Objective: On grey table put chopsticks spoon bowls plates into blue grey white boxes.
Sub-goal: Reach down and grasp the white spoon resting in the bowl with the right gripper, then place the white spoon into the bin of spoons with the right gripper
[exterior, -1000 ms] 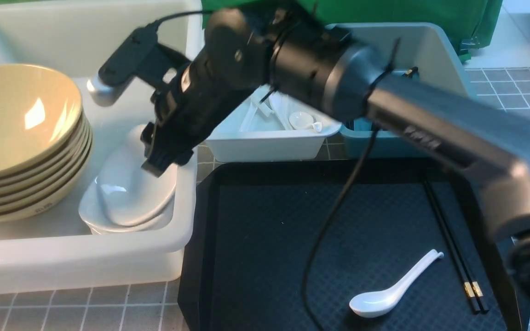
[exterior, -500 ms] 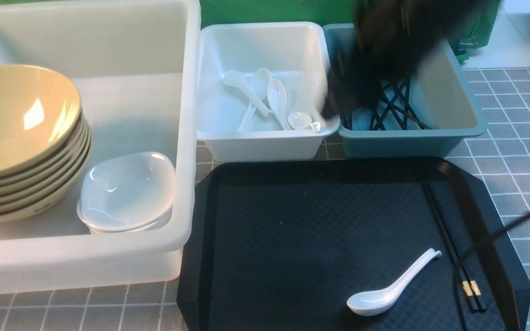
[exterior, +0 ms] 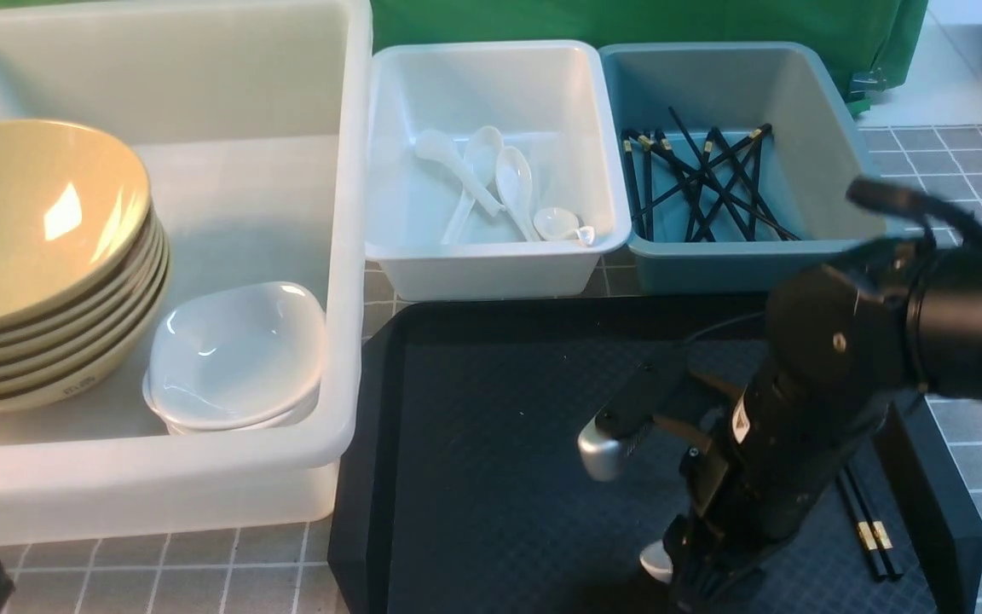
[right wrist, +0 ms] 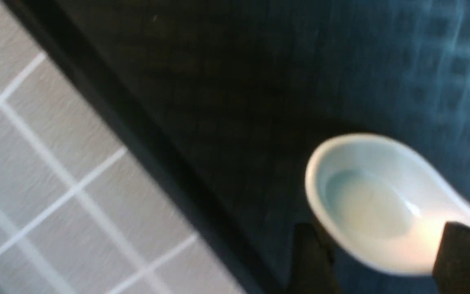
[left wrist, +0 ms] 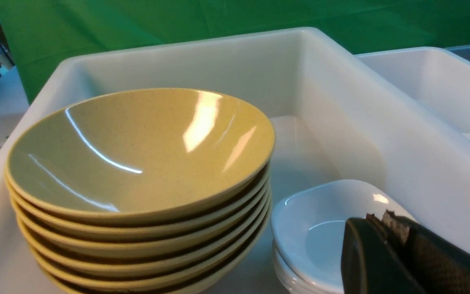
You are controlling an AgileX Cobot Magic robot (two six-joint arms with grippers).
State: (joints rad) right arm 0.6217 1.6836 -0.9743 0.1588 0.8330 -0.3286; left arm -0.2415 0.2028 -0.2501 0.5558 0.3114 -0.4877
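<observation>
Since the earlier frame, my right arm has swung down from above the blue box (exterior: 755, 264) to the black tray (exterior: 474, 443). The right gripper (right wrist: 382, 261) has its fingers apart, one to either side of the white soup spoon (right wrist: 369, 204), probably so that closing will pinch it where bowl meets handle. From the tray's centre, the spoon lies towards five o'clock, and a pair of black chopsticks (exterior: 870, 520) towards four.

Beyond the tray, at eleven o'clock, the small white box (exterior: 491, 273) holds loose spoons; the blue box, at one o'clock, holds crossed chopsticks. At ten o'clock, the large white box (exterior: 158, 486) holds yellow bowls (exterior: 39, 222) and white bowls (exterior: 235, 358), nested, I judge, to save room. My left gripper (left wrist: 386, 245) has its fingertips together, idling near them.
</observation>
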